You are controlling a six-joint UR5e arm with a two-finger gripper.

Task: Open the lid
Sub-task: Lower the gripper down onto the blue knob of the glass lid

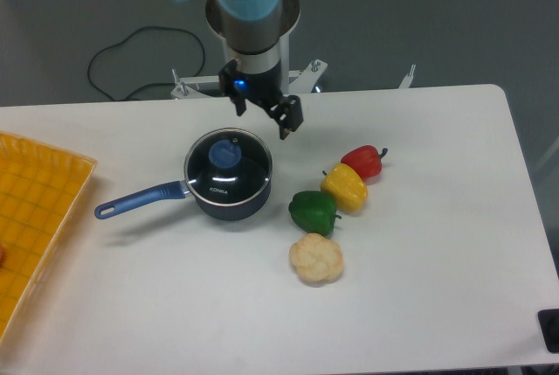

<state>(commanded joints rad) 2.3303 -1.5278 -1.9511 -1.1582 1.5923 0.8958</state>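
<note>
Lid (229, 168) seated on blue saucepan (218, 190), left of frame centre, blue knob (225, 154) in middle. Gripper (263, 121) above pan's upper-right rim, fingers spread, holding nothing, clear of lid. Risks: descending off-centre, striking glass or rim instead of straddling knob; weak pinch on round knob slipping; lifting crooked, dragging pan toward peppers (341, 185).

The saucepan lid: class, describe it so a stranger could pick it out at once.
On the white table, left of the row of peppers, stands a dark blue long-handled saucepan. Covering it is the round dark glass lid; unlike anything nearby, it has a thin metal rim and a round blue knob.
</note>
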